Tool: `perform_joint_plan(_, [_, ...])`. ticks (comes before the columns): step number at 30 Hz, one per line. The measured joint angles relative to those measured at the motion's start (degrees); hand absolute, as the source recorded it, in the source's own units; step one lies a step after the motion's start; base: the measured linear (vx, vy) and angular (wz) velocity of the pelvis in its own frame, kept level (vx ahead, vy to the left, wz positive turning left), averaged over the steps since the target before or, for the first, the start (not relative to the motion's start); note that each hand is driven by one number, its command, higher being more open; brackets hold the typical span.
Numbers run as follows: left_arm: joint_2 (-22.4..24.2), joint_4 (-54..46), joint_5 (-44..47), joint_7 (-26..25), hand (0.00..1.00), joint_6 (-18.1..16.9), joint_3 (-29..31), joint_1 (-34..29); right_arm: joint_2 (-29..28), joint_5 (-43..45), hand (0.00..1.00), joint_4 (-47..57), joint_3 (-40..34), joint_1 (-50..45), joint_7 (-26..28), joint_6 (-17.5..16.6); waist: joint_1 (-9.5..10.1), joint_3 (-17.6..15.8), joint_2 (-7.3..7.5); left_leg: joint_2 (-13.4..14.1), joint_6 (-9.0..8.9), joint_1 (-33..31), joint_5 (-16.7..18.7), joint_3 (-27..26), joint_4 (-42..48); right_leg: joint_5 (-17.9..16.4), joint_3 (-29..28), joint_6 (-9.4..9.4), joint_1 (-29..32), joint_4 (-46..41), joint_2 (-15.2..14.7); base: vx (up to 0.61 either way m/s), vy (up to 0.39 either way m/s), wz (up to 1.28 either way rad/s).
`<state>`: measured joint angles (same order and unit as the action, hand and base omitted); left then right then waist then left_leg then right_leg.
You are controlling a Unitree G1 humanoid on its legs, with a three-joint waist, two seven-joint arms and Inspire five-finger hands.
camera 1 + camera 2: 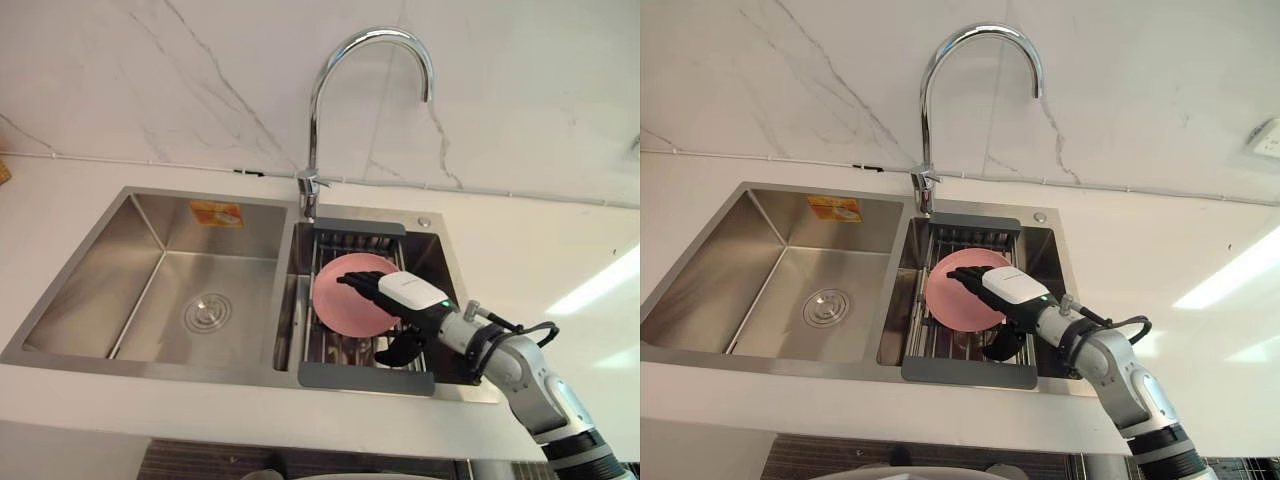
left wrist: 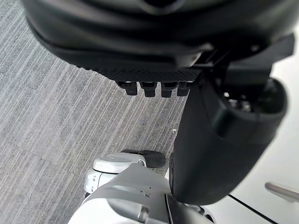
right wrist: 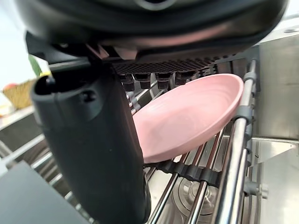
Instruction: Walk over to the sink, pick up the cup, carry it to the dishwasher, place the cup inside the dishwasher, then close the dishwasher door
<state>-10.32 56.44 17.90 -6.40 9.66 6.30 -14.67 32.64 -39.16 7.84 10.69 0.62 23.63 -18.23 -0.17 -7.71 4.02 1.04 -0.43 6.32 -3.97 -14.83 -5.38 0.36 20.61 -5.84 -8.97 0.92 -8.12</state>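
Note:
A pink plate (image 1: 345, 300) leans tilted in the wire drying rack (image 1: 365, 378) that fills the sink's right basin. I see no cup. My right hand (image 1: 410, 292) reaches over the plate from the right, with straight fingers above its face and its thumb (image 3: 93, 154) down at the plate's near rim. The right wrist view has the plate (image 3: 187, 116) just past the fingertips, apart from them. My left hand (image 2: 224, 130) hangs idle over the floor with relaxed fingers.
A tall chrome tap (image 1: 330, 70) rises behind the divider of the steel double sink. The left basin (image 1: 120, 290) holds only its drain. White counter (image 1: 560, 260) surrounds the sink, with a marble wall behind. A white cabinet handle (image 2: 280, 191) is beside grey carpet.

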Motion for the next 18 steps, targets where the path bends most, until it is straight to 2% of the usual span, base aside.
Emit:
perform_joint_plan(9, [0.3,-0.5,-0.2,-0.9,1.00,0.2,-0.1,0.1,-0.3,-8.2,1.00,-1.7,1.6,2.0,-6.8,0.3,0.92,-0.1,-0.12,-0.1,0.28,-0.3,-0.2,0.6,0.0,0.0,0.6,-0.01,0.0,0.0,-0.1,0.00,0.000,0.03])
perform_joint_plan(18, [0.3,-0.9,-1.2,-0.9,1.00,0.3,-0.3,0.1,-2.4,-13.0,1.00,-7.9,3.7,3.5,-16.1,2.6,0.95,-0.1,-0.15,-0.2,0.50,-0.2,-0.5,1.4,0.0,0.0,1.4,0.00,-0.5,0.0,-0.1,-0.01,0.002,0.05])
